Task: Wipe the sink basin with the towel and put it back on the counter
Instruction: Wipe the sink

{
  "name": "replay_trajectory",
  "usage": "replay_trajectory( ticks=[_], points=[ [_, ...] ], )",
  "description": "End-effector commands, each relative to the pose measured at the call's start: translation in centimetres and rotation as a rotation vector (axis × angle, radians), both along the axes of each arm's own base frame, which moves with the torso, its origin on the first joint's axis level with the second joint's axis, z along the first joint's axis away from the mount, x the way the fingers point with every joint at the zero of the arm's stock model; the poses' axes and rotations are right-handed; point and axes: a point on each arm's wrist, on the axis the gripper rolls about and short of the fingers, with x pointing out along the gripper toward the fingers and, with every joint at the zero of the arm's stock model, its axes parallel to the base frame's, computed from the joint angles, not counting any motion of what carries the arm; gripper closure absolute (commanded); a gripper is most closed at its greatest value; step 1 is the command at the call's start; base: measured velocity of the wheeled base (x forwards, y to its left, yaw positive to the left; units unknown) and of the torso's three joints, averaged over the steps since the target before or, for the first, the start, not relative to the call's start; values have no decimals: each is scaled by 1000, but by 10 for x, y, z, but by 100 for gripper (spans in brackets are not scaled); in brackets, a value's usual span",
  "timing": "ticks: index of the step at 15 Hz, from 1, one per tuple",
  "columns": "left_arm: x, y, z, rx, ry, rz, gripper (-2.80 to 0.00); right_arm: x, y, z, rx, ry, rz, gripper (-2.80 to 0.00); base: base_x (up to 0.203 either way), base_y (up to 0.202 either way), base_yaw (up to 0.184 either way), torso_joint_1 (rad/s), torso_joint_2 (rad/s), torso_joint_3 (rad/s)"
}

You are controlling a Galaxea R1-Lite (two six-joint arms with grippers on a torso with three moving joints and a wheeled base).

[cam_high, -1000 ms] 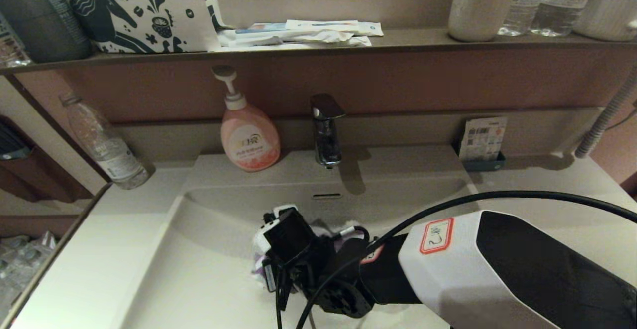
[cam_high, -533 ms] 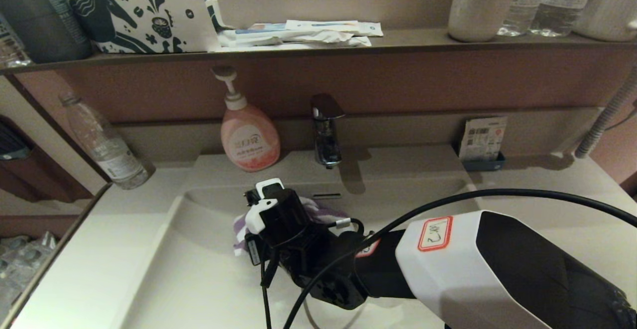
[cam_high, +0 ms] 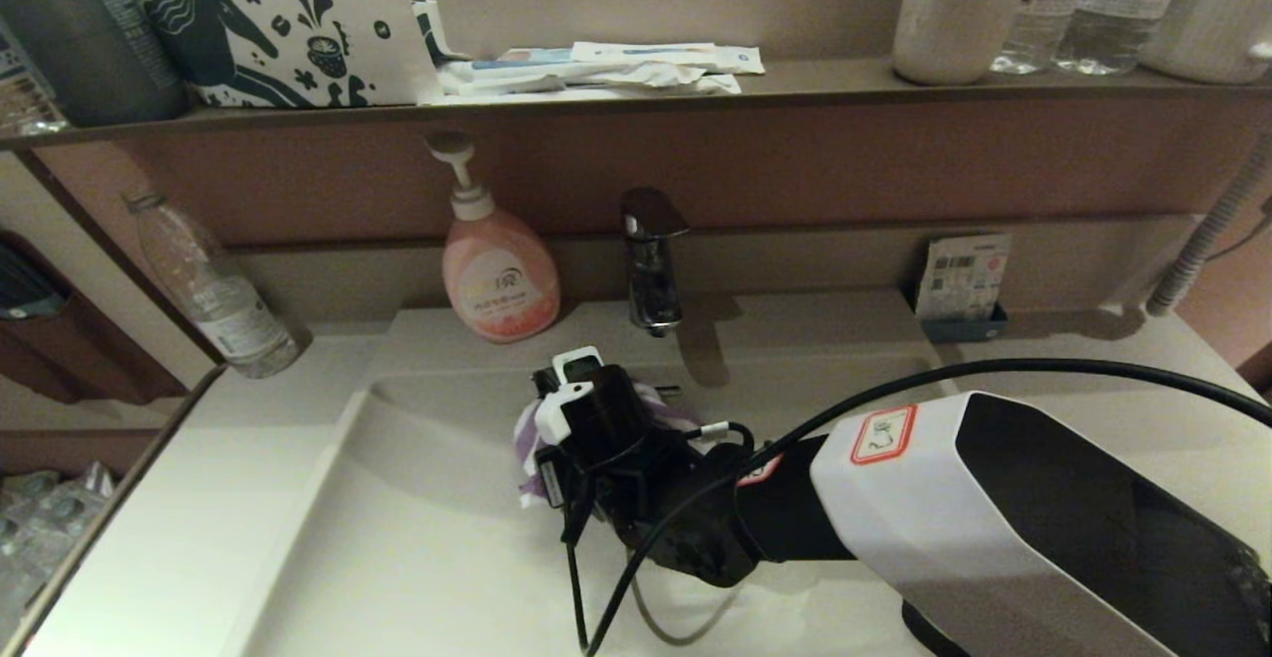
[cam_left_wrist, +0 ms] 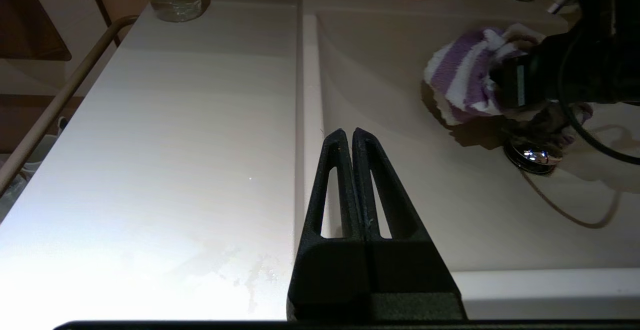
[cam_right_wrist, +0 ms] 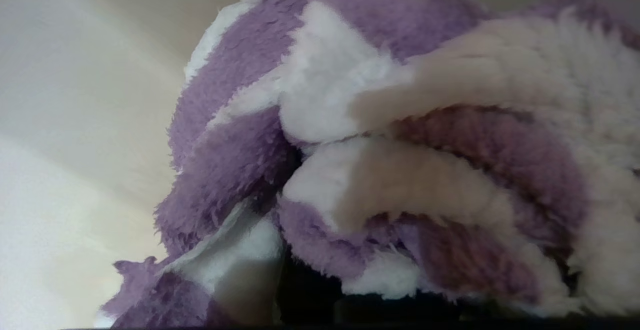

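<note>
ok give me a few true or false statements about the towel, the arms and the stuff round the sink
1. The right gripper holds the purple and white towel inside the sink basin. True.
2. The left gripper has its fingers spread wide. False: they are shut together, holding nothing, above the basin's edge beside the counter.
3. The pink soap bottle stands to the left of the faucet. True.
4. The towel lies flat on the counter. False: it is bunched up in the basin.

Right gripper (cam_high: pixel 556 438) reaches forward; left gripper (cam_left_wrist: pixel 348 135) parked, fingers together.
</note>
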Motion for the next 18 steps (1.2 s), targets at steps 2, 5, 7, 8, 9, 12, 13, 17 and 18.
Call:
replay_trajectory(
  ticks=[2,5,7,8,9,12,13,17,18],
  points=[
    [0,0,0,0,-1,0,0,-2,-22,16,-4,2,-33,0,0,0,0,0,0,0],
    [0,0,0,0,0,0,0,-6,-55,13,-32,22,-70,0,0,0,0,0,0,0],
    [0,0,0,0,-1,0,0,-9,-81,10,-55,41,-107,0,0,0,0,0,0,0],
    [0,0,0,0,0,0,0,-8,-97,10,-63,44,-139,0,0,0,0,0,0,0],
    [0,0,0,0,0,0,0,-6,-114,14,-55,35,-178,0,0,0,0,0,0,0],
    [0,0,0,0,0,0,0,2,-161,30,-31,6,-277,0,0,0,0,0,0,0],
    [0,0,0,0,0,0,0,5,-175,33,-27,3,-307,0,0,0,0,0,0,0],
    [0,0,0,0,-1,0,0,6,-212,45,-17,1,-377,0,0,0,0,0,0,0],
    [0,0,0,0,0,0,0,2,-218,49,-16,-2,-386,0,0,0,0,0,0,0]
  ],
)
